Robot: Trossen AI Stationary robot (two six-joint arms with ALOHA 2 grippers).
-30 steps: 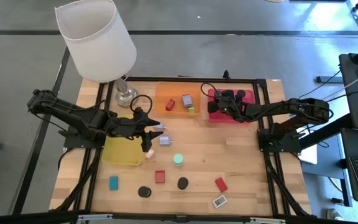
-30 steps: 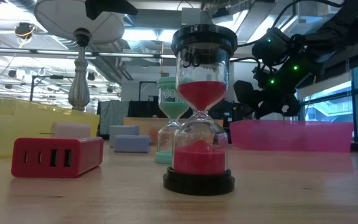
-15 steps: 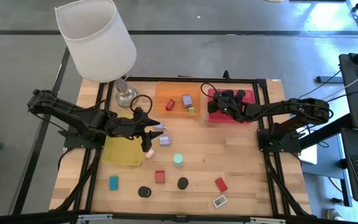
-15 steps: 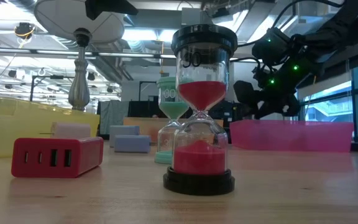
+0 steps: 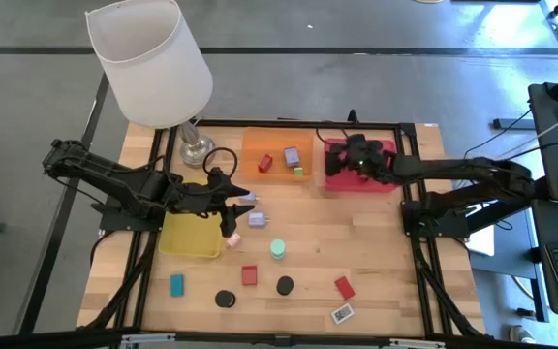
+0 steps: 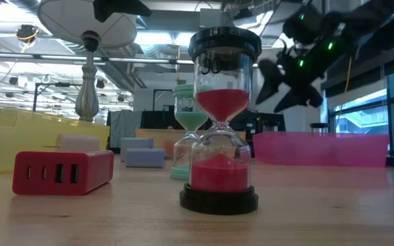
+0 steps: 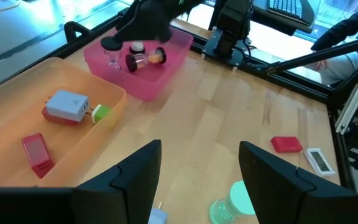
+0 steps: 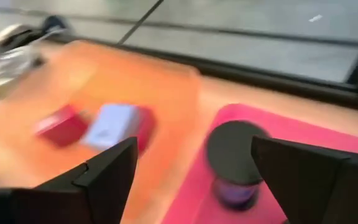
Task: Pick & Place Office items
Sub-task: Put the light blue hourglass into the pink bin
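Small office items lie on the near half of the wooden table: red blocks [image 5: 250, 275] [image 5: 344, 287], a teal block [image 5: 176, 284], black discs [image 5: 225, 300] [image 5: 285, 285], a mint cylinder [image 5: 277, 249], a lavender block [image 5: 257, 219] and a white tag [image 5: 342, 313]. My right gripper [image 5: 342, 159] [image 6: 273, 92] hangs open above the pink tray [image 5: 364, 178]. Below it a black-capped hourglass [image 8: 234, 163] stands in the tray. My left gripper [image 5: 240, 199] [image 7: 199, 168] is open at mid-table, just past the yellow tray's right edge, with nothing between its fingers.
A white-shaded lamp [image 5: 153, 60] stands at the far left corner. An orange tray [image 5: 277, 167] at the far middle holds red, lavender and green pieces. A yellow tray [image 5: 190, 237] lies under the left arm. A red-sand hourglass [image 6: 219, 137] stands close to the low camera.
My right gripper has risen from just above the pink tray's rim to well above it, and its fingers have spread apart. The left arm has kept still.
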